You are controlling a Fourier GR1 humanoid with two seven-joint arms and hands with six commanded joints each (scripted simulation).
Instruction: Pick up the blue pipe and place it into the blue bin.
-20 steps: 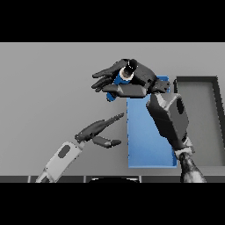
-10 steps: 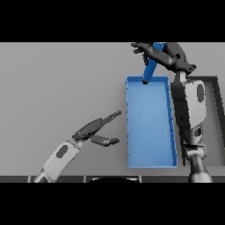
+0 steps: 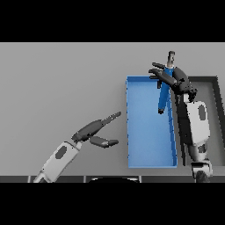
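The blue pipe [image 3: 164, 95] with dark ends hangs tilted over the far right part of the blue bin [image 3: 149, 149]. Its lower end points down inside the bin's walls, and its upper end sticks out past the bin's far edge. My right hand [image 3: 172, 77] is at the pipe's upper half, with fingers curled round it and reaching left. The right arm runs up along the bin's right wall. My left hand [image 3: 93, 129] hovers open over the table to the left of the bin, fingers pointing toward it, holding nothing.
A dark open bin [image 3: 216, 80] stands right beside the blue bin, partly hidden by my right arm. Grey table [image 3: 57, 79] stretches to the left and far side.
My right hand has carried the pipe right and toward me, from beyond the bin's far edge to over its far right part. The pipe now hangs lower. The left hand has barely moved.
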